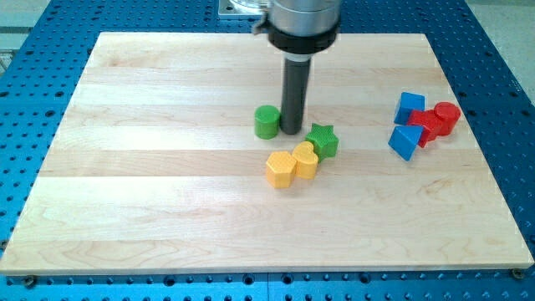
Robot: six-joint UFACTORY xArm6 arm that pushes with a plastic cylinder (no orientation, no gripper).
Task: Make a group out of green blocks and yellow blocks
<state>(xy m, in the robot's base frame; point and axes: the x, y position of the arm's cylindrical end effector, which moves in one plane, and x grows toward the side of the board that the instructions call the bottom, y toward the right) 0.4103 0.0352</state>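
Note:
My tip (292, 131) rests on the board between the green cylinder (267, 122), just to its left, and the green star (322, 140), just to its lower right. Below the tip lie two yellow blocks side by side: a yellow hexagon (281, 169) and a yellow heart-like block (306, 160), which touches the green star's lower left. The green cylinder stands a little apart from the yellow pair.
At the view's right sits a cluster: a blue cube (410, 107), a blue triangular block (405, 141), a red star-like block (428, 125) and a red cylinder (448, 116). The wooden board (125, 209) lies on a blue perforated table.

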